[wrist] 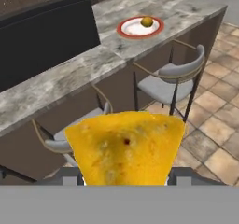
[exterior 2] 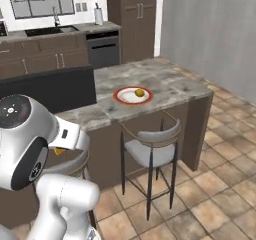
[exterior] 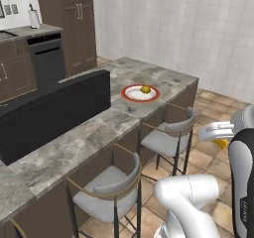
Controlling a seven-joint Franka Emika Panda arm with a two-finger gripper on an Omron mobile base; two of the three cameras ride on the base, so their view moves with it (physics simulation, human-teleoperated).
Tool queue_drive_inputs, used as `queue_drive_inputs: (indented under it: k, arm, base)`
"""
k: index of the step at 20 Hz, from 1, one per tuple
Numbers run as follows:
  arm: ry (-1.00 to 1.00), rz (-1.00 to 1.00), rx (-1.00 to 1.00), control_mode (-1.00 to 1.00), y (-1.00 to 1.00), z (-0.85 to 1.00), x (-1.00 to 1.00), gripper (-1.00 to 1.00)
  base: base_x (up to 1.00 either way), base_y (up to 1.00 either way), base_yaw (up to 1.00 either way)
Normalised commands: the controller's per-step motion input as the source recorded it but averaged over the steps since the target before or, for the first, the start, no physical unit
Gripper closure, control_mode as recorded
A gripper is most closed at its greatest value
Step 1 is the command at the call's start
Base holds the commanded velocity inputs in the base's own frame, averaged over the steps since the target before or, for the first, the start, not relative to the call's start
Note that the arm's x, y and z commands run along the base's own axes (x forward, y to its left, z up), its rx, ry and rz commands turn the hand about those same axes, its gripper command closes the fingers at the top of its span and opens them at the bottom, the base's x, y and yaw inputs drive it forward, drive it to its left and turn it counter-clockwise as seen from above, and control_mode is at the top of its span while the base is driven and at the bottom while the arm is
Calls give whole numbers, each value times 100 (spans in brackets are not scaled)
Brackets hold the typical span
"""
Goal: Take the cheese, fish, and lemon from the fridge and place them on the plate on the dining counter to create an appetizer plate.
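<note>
I am gripping the cheese [wrist: 125,148] in my jaws, low in the hand view. The plate [wrist: 140,27], lemon [wrist: 147,21] on it, is sitting upper right on the counter [wrist: 70,73], well apart.

Glossy white rounded arm [exterior: 191,195] segments (dark joint caps, small printed markings)

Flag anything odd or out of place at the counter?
Nothing stands out. The lemon sits on the plate, which lies flat on the counter by its far end. The gripper holds the cheese. Both stools stand upright under the counter edge.
</note>
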Motion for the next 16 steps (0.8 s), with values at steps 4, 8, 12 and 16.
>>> queue_drive_inputs:
  k: [4, 8, 12, 16]
  arm:
    - [0, 0, 0, 100, 0, 0, 0, 100]
    - [0, 0, 0, 100, 0, 0, 0, 100]
    - [0, 0, 0, 100, 0, 0, 0, 100]
    - [0, 0, 0, 100, 0, 0, 0, 100]
  base:
    - [91, -89, 46]
    - [38, -100, 40]
    - [0, -100, 43]
    - [-4, -100, 42]
